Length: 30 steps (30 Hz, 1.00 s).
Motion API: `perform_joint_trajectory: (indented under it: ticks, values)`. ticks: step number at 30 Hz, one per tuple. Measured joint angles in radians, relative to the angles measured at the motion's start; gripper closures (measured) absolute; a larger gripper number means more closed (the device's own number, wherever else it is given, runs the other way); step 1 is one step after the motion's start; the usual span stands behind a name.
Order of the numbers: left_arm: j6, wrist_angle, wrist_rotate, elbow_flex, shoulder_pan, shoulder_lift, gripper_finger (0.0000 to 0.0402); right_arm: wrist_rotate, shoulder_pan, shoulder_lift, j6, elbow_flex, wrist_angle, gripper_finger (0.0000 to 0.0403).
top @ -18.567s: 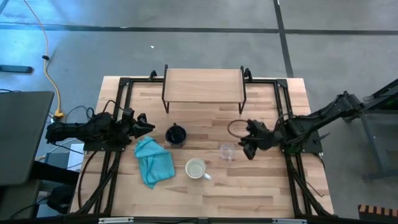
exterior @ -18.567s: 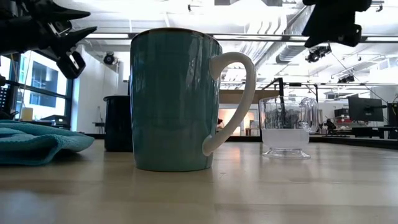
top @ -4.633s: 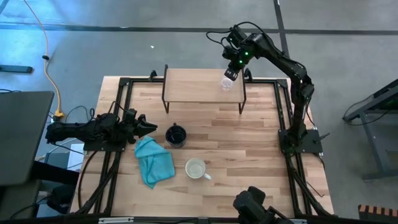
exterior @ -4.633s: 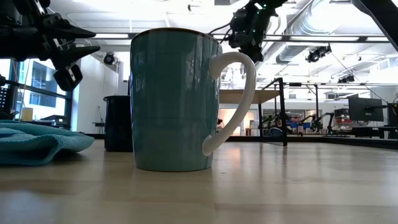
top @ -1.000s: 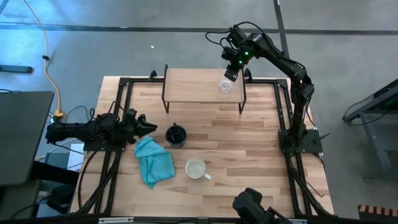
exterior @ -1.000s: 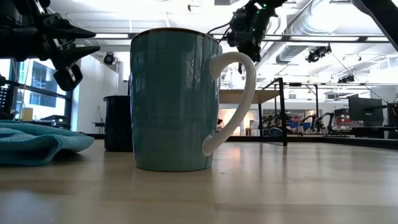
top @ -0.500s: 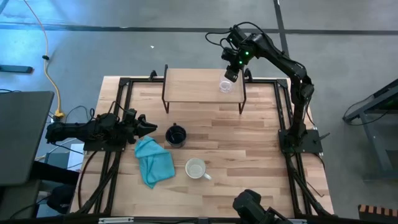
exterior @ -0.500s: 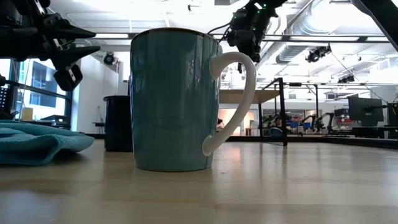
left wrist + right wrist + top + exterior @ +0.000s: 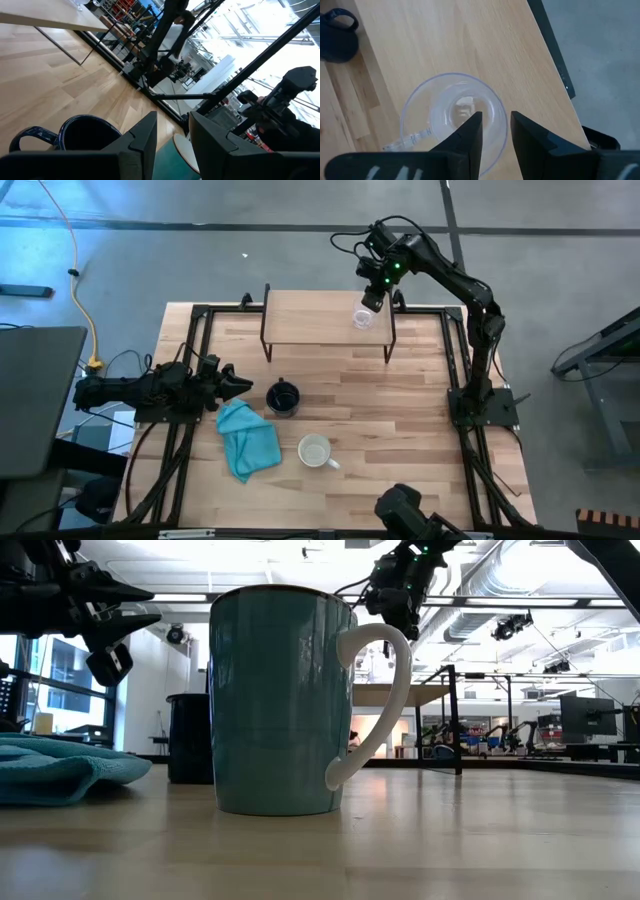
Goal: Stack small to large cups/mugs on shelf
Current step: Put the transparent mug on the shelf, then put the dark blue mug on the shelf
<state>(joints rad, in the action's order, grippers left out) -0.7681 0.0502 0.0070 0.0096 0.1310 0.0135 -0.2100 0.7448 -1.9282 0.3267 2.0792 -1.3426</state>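
While the left arm waits low at the left edge of the table [image 9: 400, 440], its left gripper [image 9: 238, 384] pointing toward the black mug [image 9: 283, 397] with its fingers only a narrow gap apart and nothing between them, the right arm reaches across to the far end of the table, over the shelf [image 9: 320, 318]. The right gripper [image 9: 371, 298] hangs over the shelf's right end, directly above the small clear glass cup [image 9: 362, 318]. In the right wrist view the glass cup [image 9: 452, 120] stands upright on the light wood of the shelf near its edge, and the gripper's two fingers [image 9: 470, 137] are slightly parted over the cup's rim; whether they touch or grip the glass cannot be told. The black mug stands on the table in front of the shelf, just beside the crumpled teal cloth [image 9: 248, 439]. The larger mug [image 9: 316, 450], white inside with a white handle and teal on the outside in the low view [image 9: 282, 700], stands upright nearer the front edge, to the right of the cloth and well apart from the shelf.
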Motion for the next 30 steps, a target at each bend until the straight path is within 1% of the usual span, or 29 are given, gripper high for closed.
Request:
perform_joint_trajectory:
  ticks: [5,9,13,16,24,30]
  values:
    - [0.0,0.0,0.0,0.0,0.0,0.0,0.0298,0.042,0.0,0.0,0.009,0.0,0.0,0.0309]
    - [0.0,0.0,0.0,0.0,0.0,0.0,0.0298,0.043,0.0,0.0,0.013,0.0,0.006,0.031]
    - [0.0,0.0,0.0,0.0,0.0,0.0,0.0298,0.019,0.0,0.0,0.015,0.0,0.008,0.0308]
    - [0.0,-0.001,0.0,0.0,0.0,0.0,0.0298,0.014,0.0,0.0,0.011,0.0,0.008,0.0293]
    - [0.0,0.0,0.0,0.0,0.0,0.0,0.0298,0.026,-0.001,0.004,0.006,0.0,-0.006,0.0234]
    - [0.0,0.0,0.0,0.0,0.0,0.0,0.0298,0.038,-0.001,0.035,0.005,0.0,0.0,0.0224]
